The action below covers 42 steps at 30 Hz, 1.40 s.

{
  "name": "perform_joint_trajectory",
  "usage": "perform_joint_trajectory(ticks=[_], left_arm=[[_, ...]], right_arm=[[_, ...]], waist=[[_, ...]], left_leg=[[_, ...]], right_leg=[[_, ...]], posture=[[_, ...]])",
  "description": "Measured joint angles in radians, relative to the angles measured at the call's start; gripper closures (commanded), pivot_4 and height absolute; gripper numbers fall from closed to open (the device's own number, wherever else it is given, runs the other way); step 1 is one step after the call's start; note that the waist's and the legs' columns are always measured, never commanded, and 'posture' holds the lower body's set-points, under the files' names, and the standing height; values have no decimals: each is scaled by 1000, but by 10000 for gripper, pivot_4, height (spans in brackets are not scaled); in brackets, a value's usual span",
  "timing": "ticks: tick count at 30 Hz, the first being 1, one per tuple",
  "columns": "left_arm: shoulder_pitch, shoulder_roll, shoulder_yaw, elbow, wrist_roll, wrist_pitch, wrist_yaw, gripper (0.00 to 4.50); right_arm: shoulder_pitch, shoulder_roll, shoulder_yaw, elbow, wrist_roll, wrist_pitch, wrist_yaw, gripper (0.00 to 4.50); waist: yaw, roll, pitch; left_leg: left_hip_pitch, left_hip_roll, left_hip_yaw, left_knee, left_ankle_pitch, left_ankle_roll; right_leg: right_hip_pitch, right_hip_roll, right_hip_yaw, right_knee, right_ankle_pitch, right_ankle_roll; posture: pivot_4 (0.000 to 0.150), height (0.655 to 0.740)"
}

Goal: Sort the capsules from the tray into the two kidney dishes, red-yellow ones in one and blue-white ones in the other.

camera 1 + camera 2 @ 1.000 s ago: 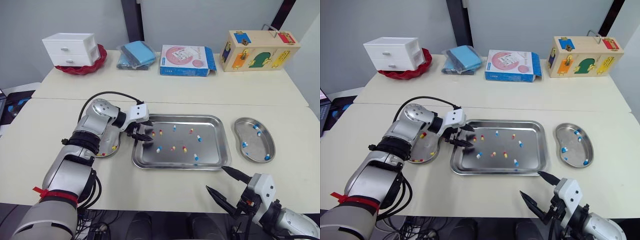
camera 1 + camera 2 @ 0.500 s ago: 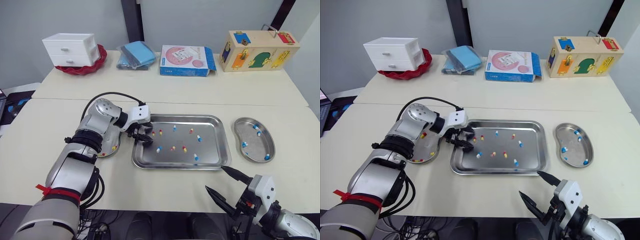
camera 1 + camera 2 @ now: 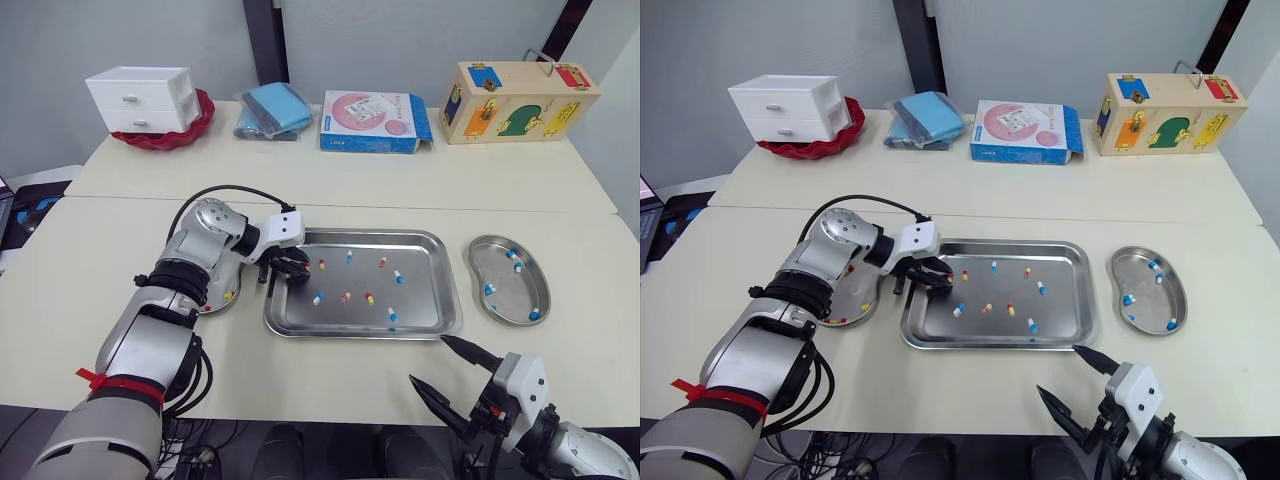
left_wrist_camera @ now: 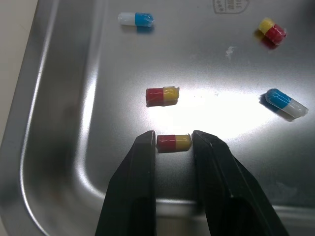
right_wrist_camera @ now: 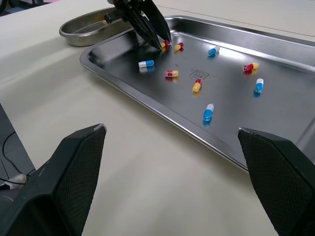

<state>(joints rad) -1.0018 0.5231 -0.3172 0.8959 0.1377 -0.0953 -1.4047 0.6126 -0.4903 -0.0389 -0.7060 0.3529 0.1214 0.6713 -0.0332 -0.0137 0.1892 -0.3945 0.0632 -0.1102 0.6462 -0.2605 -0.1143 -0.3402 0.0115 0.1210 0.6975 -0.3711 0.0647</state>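
Cream bench [image 3: 400, 180], grey wall behind. At the far edge: white drawer unit [image 3: 137, 98], blue cloth [image 3: 272, 108], flat box [image 3: 372, 120], wooden latch box [image 3: 520, 100]. Centre: steel tray [image 3: 370, 233] w/ loose capsules.

L tool [image 4: 173, 142] reaches into the tray's left end, fingers narrowed to a slim gap. Its tips bracket both ends of one red-yellow capsule [image 4: 173, 142] lying on the tray floor, and contact looks made at each end. Just beyond the tips is a second red-yellow capsule [image 4: 162, 96]; farther out, a blue-white capsule [image 4: 136, 19]. The left kidney dish [image 5: 81, 38] sits just beside the L tool, outside the tray, holding red-yellow caps.

R tool [image 3: 428, 360] hangs at the bench's near edge, fingers spread wide, holding nothing. The right kidney dish [image 3: 508, 292], w/ blue-white caps, lies beyond it, apart from the tray.
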Motion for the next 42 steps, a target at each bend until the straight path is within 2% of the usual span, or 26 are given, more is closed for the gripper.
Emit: perform_joint_trajectory(ticks=[3, 13, 18, 21, 25, 31, 38, 42], left_arm=[[0, 0, 0, 0, 1, 1, -1, 38524], [2, 1, 0, -14, 5, 3, -2, 38524], [16, 20, 5, -85, -13, 51, -20, 38524], [27, 57, 27, -169, -36, 97, -33, 38524], [151, 183, 102, -445, -124, 301, -69, 38524], [299, 341, 211, -692, -186, 522, -14, 38524], [481, 436, 332, -787, -231, 644, 108, 38524], [542, 437, 358, -807, -238, 662, 172, 38524]], right_arm=[[0, 0, 0, 6, 0, -1, 0, 0], [-5, -2, 3, 7, -1, -1, -1, 0], [-17, -13, 3, 2, 2, 3, 1, 0], [-15, -30, 3, -10, 7, 7, 9, 0], [-10, -108, 1, -26, 24, 2, 84, 0], [-25, -169, -21, -21, 51, -5, 163, 0], [-97, -184, -29, 10, 86, 1, 203, 0], [-129, -198, -29, 26, 101, 6, 223, 0]], waist=[[0, 0, 0], [0, 0, 0], [0, 0, 0], [-1, 0, 0], [-16, 0, 0], [-13, 0, 0], [-1, 0, 0], [5, 0, 0]], left_leg=[[0, 0, 0, 0, 0, 0], [1, 0, 0, 0, 0, 0], [0, 0, 0, 0, 0, 0], [0, 0, 0, 0, 0, 0], [1, 1, 0, 0, 0, 0], [3, 1, -1, 1, 0, 0], [3, 1, -1, 0, 0, 0], [3, 1, -1, 1, 0, 0]], right_leg=[[0, 0, 0, 0, 0, 0], [1, 0, 0, 0, 0, 0], [1, 0, 0, 0, 0, 0], [1, 0, 0, 0, 0, 0], [1, 0, 0, 0, 0, 0], [4, 0, 0, 0, 0, 0], [3, 0, -1, 0, 0, 0], [3, 0, -1, 0, 0, 0]], posture=[[1500, 7400], [1500, 7400], [1500, 7400], [1500, 7400], [1500, 7400], [1500, 7400], [1500, 7400], [1500, 7400]])
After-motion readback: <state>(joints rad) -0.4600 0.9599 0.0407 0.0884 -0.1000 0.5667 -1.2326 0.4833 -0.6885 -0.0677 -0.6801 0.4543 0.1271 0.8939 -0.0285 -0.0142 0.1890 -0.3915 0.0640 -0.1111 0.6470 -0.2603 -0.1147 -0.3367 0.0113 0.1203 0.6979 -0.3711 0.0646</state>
